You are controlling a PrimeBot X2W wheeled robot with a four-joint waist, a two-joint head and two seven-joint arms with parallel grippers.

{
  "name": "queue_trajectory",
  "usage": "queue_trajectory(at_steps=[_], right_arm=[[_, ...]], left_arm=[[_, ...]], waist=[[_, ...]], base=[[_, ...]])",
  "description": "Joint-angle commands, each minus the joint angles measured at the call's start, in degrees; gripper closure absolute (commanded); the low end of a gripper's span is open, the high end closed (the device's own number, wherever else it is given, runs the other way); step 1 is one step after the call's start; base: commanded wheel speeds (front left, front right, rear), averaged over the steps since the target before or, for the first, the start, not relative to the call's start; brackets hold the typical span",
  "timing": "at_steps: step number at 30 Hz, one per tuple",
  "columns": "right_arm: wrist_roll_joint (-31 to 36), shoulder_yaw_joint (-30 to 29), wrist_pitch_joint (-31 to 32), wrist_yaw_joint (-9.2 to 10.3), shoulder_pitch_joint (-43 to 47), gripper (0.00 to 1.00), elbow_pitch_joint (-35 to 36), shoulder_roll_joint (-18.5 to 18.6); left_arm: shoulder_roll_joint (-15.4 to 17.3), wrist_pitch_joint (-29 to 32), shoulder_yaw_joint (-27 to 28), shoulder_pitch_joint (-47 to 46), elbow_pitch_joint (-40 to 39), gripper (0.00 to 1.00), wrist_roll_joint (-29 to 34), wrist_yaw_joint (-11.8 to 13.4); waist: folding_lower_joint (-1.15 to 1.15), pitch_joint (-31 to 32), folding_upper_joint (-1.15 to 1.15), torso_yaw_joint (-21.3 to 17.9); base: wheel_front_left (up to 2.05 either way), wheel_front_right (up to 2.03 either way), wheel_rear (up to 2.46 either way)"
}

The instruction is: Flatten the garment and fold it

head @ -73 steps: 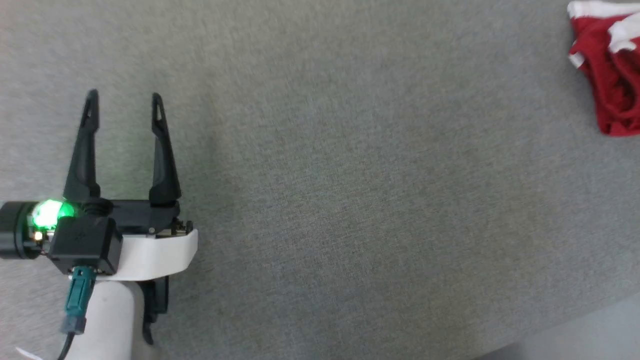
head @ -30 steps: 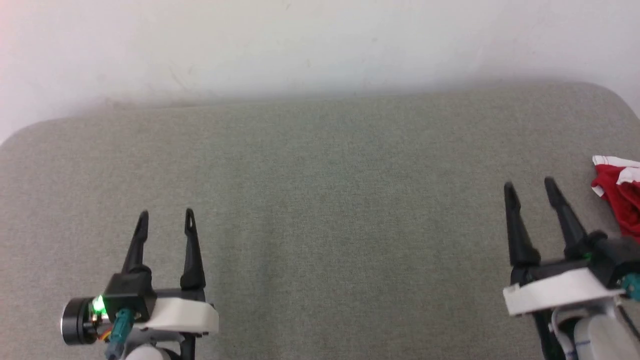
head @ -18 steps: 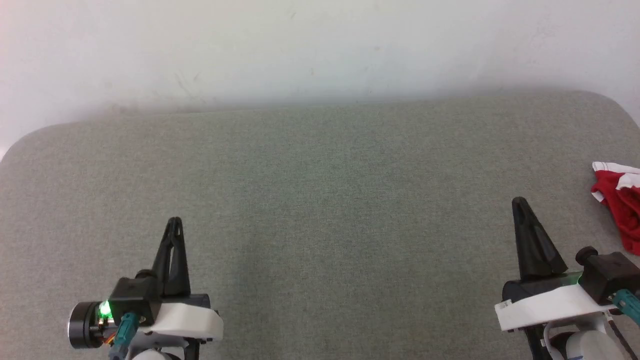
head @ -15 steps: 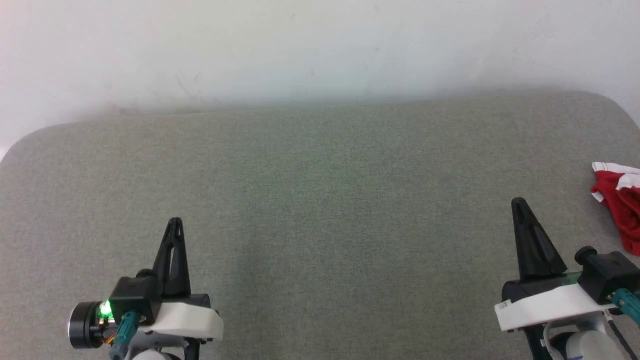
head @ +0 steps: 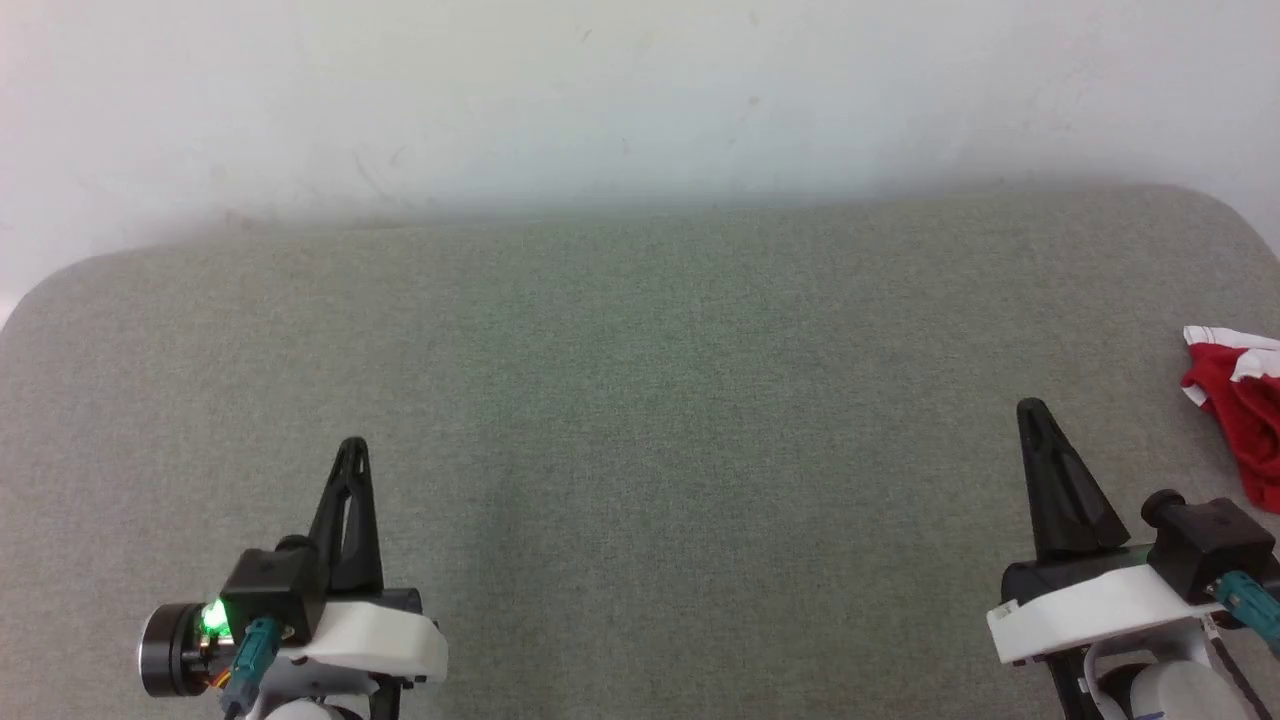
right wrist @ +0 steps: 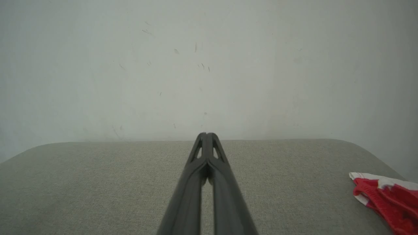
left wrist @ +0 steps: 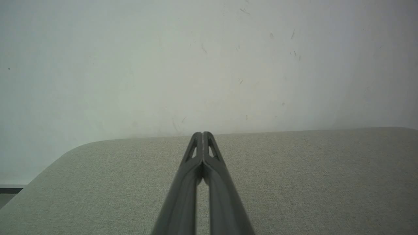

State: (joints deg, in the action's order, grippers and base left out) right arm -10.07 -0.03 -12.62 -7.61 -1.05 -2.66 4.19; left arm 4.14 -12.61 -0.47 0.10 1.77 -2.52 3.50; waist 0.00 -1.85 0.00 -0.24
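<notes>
The garment (head: 1243, 410) is a crumpled red fabric piece with white trim, lying at the far right edge of the grey cushioned surface (head: 640, 400); part of it runs out of the head view. It also lies at the lower right of the right wrist view (right wrist: 385, 199). My right gripper (head: 1030, 408) hovers high at the right, to the left of the garment and apart from it, shut with nothing in it (right wrist: 205, 133). My left gripper (head: 352, 443) is at the lower left, far from the garment, shut and empty (left wrist: 202, 133).
A pale wall (head: 640, 90) stands right behind the surface's far edge. The surface has rounded back corners at left (head: 40, 290) and right (head: 1235, 205).
Both grippers closed from open to shut about a second ago. The head camera tilted up earlier, bringing the wall and my right gripper into view. Since half a second ago nothing has moved.
</notes>
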Motion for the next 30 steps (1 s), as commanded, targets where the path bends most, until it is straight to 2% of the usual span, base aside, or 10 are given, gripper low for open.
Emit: queue_trajectory(at_steps=[1,30], right_arm=[[0.77,-0.08,0.33,0.02,0.16,1.0,0.33,-0.18],[3.34,-0.05,3.72,0.05,0.41,1.0,0.97,-0.49]], left_arm=[[-0.13,0.32,0.08,-0.01,-0.22,1.0,0.33,-0.45],[-0.44,3.71,0.18,-0.03,-0.65,1.0,0.94,-1.29]], waist=[[0.0,0.02,0.0,0.01],[0.0,0.53,0.0,0.07]], base=[[0.0,0.0,0.0],[0.0,0.0,0.0]])
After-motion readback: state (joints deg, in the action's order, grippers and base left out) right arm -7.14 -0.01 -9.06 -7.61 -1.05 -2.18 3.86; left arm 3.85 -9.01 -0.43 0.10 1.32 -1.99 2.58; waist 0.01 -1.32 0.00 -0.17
